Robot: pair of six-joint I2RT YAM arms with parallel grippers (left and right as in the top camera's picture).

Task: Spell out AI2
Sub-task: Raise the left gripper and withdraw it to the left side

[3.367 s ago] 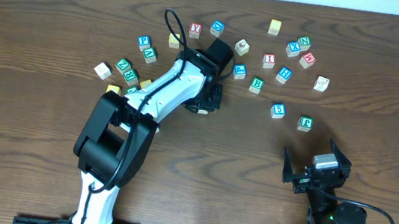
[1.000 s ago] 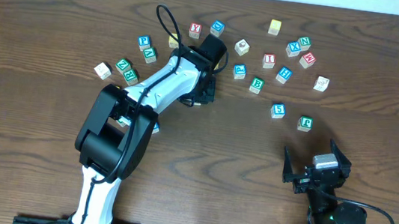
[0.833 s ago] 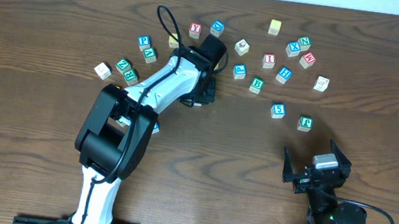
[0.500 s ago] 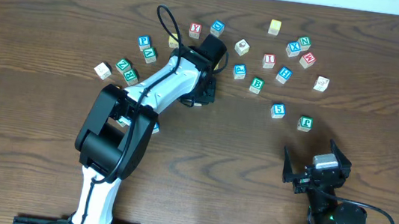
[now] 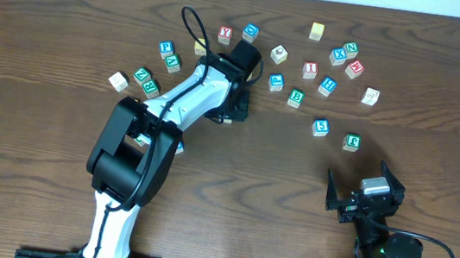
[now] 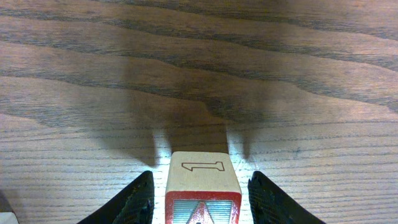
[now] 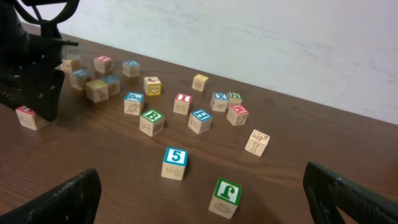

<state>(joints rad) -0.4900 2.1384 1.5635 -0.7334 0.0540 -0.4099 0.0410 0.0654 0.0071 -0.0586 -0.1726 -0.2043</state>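
Note:
A red-bordered block [image 6: 203, 190] with an A on its top and an outlined 1 on its side rests on the table between the fingers of my left gripper [image 6: 200, 202]. The fingers are open, with a gap on each side of the block. In the overhead view the left gripper [image 5: 234, 105] covers most of this block; the right wrist view shows the block [image 7: 26, 117] below the gripper [image 7: 37, 84]. A red I block [image 5: 310, 69] lies among the scattered blocks. My right gripper [image 5: 363, 201] is open and empty at the front right; it also shows in the right wrist view [image 7: 202, 186].
Several letter blocks lie in an arc across the far half of the table. A blue 5 block [image 5: 320, 127] and a green J block [image 5: 351, 142] lie nearest my right gripper. More blocks [image 5: 142, 76] sit left of the left arm.
Since 3.4 s ago my left gripper has shifted a little toward the far left. Over the last second only my left gripper has moved. The right arm is still.

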